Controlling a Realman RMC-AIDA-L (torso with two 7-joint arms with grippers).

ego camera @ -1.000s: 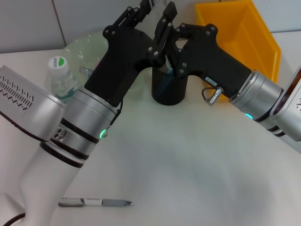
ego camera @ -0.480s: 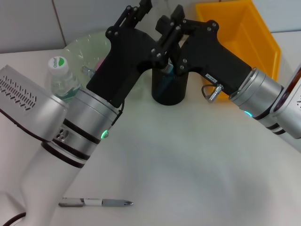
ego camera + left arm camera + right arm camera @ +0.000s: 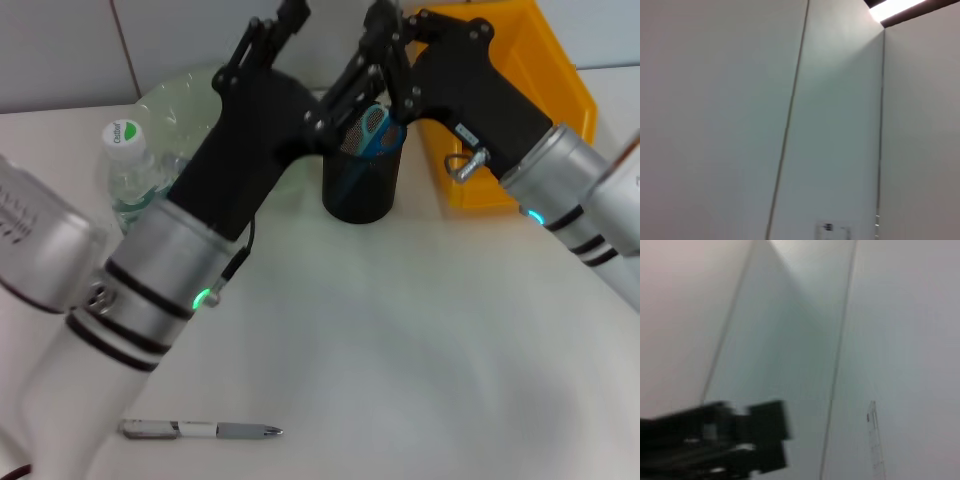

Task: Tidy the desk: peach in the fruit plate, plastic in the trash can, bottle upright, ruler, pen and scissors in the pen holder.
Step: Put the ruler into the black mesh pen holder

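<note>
Scissors (image 3: 373,131) with blue plastic handles stand in the black mesh pen holder (image 3: 360,185), just below the right gripper (image 3: 383,20). That gripper is clenched; the left gripper (image 3: 285,18) is open. A slim grey pen (image 3: 200,430) lies on the white surface (image 3: 400,350).

White bench (image 3: 400,340) carries: black mesh pen holder (image 3: 360,185) at back centre; yellow bin (image 3: 555,90) just to its right; clear green plate (image 3: 185,100) back left; water bottle (image 3: 128,160), upright, white cap with a green mark, in front of plate; grey/white pen (image 3: 200,431) lying flat near front edge, well apart from the rest.
</note>
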